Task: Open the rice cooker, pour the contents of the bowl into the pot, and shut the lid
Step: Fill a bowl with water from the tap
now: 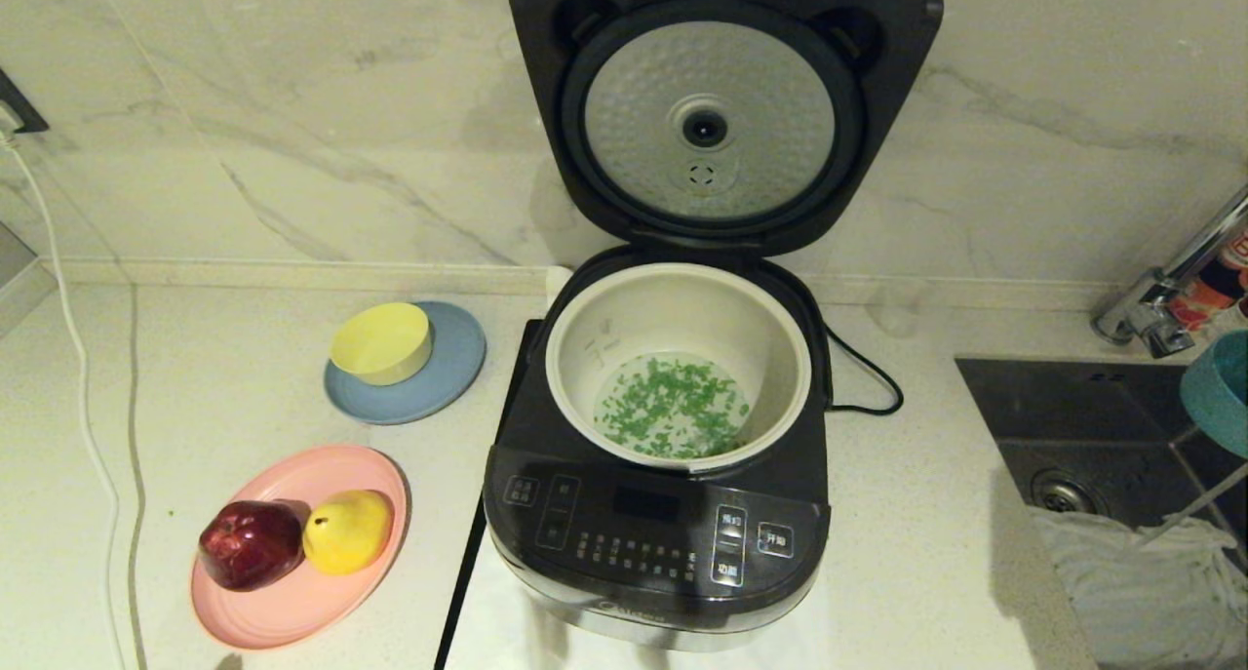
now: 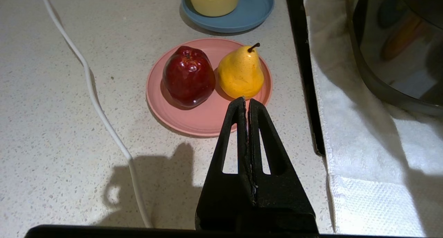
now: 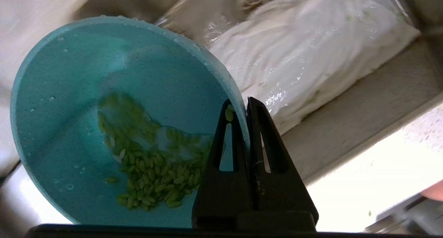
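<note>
From the head view you can see the rice cooker (image 1: 658,475) standing on the counter with the lid (image 1: 717,114) swung fully upright against the wall, so the opening is done; the pot (image 1: 678,358) sits inside it with a scatter of the contents (image 1: 673,407) across its floor in what looks like a little water. Only an edge of the bowl (image 1: 1219,392) shows at the far right, over the sink (image 1: 1082,426), and neither gripper appears there. The left wrist view shows you what the head view lacks: the left gripper (image 2: 246,101) hangs idle with its fingers pressed together on nothing, above the counter near the pink plate (image 2: 204,120) carrying the apple (image 2: 188,77) and pear (image 2: 241,73), beside the cooker's base. The right wrist view tells you the most: the right gripper (image 3: 238,106) is pinched on the bowl's rim, the bowl is tilted above the sink and the white cloth (image 3: 304,61) lying in it, and a wet clump of green bits still clings inside. So the pour looks only partly finished, judging by what remains in the bowl. You are left to decide whether to tip the rest in, and the lid must still come down.
</note>
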`<state>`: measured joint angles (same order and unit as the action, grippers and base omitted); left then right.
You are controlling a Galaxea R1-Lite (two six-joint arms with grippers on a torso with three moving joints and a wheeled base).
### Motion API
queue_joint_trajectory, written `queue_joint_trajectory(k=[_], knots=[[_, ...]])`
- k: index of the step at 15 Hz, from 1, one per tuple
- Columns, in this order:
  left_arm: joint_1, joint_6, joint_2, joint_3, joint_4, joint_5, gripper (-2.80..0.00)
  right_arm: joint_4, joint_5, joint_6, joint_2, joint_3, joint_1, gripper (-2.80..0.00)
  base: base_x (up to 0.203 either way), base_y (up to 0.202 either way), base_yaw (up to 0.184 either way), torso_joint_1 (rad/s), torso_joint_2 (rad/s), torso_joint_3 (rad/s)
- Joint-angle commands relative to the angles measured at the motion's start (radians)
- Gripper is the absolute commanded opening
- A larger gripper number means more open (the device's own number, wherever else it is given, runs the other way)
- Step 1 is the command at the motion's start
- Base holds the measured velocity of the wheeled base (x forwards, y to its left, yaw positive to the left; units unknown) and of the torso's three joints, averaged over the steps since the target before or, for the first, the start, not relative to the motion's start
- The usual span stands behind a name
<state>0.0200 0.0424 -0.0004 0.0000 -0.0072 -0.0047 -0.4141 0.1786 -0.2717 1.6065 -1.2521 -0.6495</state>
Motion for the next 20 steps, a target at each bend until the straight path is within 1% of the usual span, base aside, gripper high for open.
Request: queue_joint_trajectory(k=[1,4,7,12,18,20], knots=[[0.000,0.001,-0.001,0.009,0.000,0.000,-2.80,0.027,0.038,0.000,0.161,0.000,-0.099,-2.80,0.000,0.000,0.000,0.000,0.00,0.000],[0.000,0.001,-0.001,0.009,0.000,0.000,-2.80,0.096,0.085,0.000,0.289,-0.011,-0.188,-2.80,0.000,0.000,0.000,0.000,0.00,0.000],[0.000,0.001,-0.001,0.009,0.000,0.000,-2.80,0.164,0.097,-0.001,0.409,-0.056,-0.247,-2.80,0.000,0.000,0.000,0.000,0.00,0.000],[0.000,0.001,-0.001,0.009,0.000,0.000,-2.80,0.185,0.101,-0.015,0.550,-0.211,-0.261,-2.80,0.000,0.000,0.000,0.000,0.00,0.000],[0.000,0.001,-0.001,0.009,0.000,0.000,-2.80,0.190,0.122,-0.032,0.613,-0.300,-0.260,-2.80,0.000,0.000,0.000,0.000,0.00,0.000],[0.000,0.001,-0.001,0.009,0.000,0.000,-2.80,0.190,0.124,-0.032,0.604,-0.291,-0.259,-2.80,0.000,0.000,0.000,0.000,0.00,0.000]])
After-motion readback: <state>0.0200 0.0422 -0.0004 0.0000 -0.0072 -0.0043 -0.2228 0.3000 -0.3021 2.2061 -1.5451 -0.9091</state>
